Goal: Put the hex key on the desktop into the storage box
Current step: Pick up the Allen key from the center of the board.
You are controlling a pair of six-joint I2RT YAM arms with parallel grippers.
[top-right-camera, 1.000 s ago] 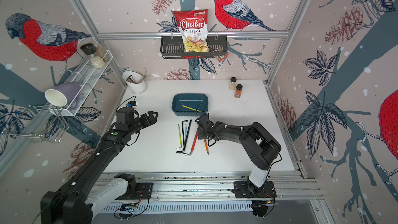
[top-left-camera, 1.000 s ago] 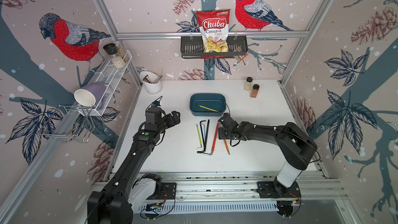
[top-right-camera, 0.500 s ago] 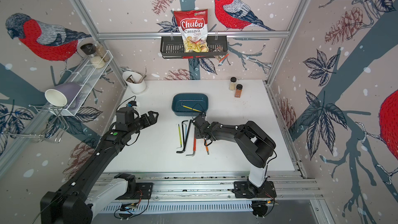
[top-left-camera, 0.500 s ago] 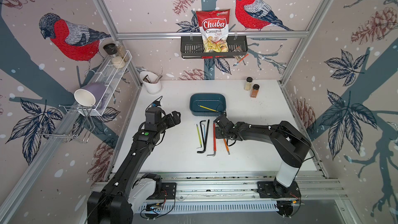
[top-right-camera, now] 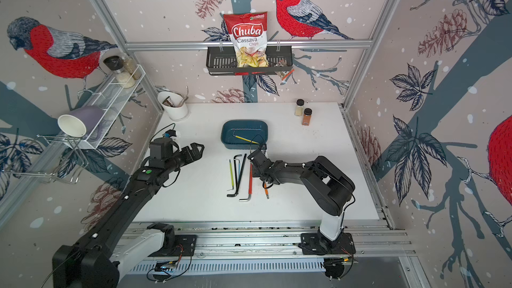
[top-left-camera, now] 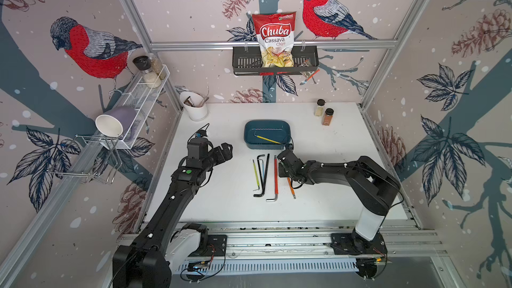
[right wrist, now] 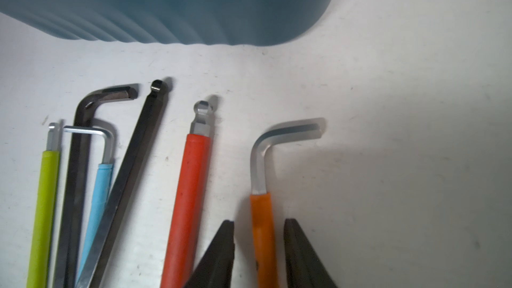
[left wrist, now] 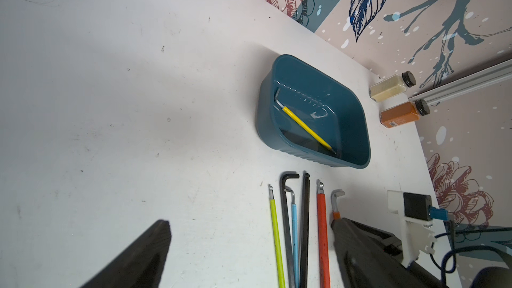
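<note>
In both top views, your right gripper (top-left-camera: pixel 282 165) sits low over the desktop (top-left-camera: pixel 332 189), right on top of the orange hex key (top-left-camera: pixel 291 187). Only the key's tail pokes out behind the gripper, toward the arm's base. The key's long side runs from there to the storage box (top-left-camera: pixel 266 146), which is just ahead of the gripper. A yellow hex key (top-left-camera: pixel 267 139) lies slanted inside the box. The red hex key (top-left-camera: pixel 275 175) lies just beside the gripper, running the same way as the orange one. From up here you cannot see how the right jaws stand. Your left gripper (top-left-camera: pixel 223 152) hangs well off to the side, jaws apart and holding nothing.

The left wrist view shows what the top views hide. You can see the orange key's bent silver end (left wrist: pixel 336 195), with the box beyond it. It also shows the yellow key reaching from one corner of the box to the other.

The right wrist view shows the grip up close. One fingertip (right wrist: pixel 219 245) is on each side of the orange sleeve (right wrist: pixel 261 217). A thin strip of white desk shows on both sides, so the jaws are a little apart and not squeezing. The key lies flat and runs straight ahead from between the jaws. Its short end bends away from the red key.
</note>
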